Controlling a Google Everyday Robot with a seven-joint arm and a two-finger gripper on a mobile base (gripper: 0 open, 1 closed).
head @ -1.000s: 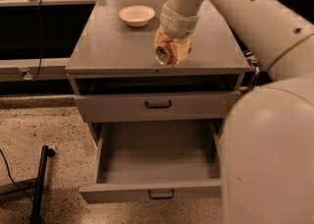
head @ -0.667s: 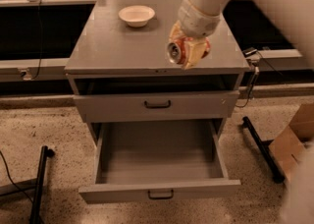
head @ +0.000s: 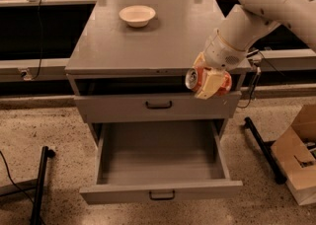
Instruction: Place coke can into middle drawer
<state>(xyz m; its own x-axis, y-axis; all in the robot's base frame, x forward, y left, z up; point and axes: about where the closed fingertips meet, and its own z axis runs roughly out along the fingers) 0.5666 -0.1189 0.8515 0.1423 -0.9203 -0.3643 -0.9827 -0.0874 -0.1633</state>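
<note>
Gripper: the gripper point(head: 209, 83) is held in the air off the right front corner of the cabinet top point(head: 148, 46), level with the flat-fronted upper drawer point(head: 123, 106); its jaws are clamped on the coke can
Coke can: the coke can point(head: 192, 78) is carried on its side, one silver end turned left, touched only by the fingers; it is placed above the open tray and towards its right rear, not yet inside
Middle drawer: the middle drawer point(head: 163, 162) is pulled well out, its floor is seen bare, and the black bar handle point(head: 162, 195) is seen on the front
Step in hand: judged to be the lowering of the can into the tray, with the release not yet made
Path: the can is best brought forward and to the left first, so that the upper drawer front and the tray's right wall are cleared, then lowered straight down over the middle of the floor
Release: the jaws are best opened only when the can is low over the floor, since a can laid on its side is likely to roll, and the dented body may make it roll unevenly
Risk: a knock of the wrist on the right wall could nudge the drawer inwards
Left alone: the cream bowl point(head: 137, 15) at the back of the top and the cardboard box point(head: 295, 162) on the floor to the right are well apart from the path
</note>
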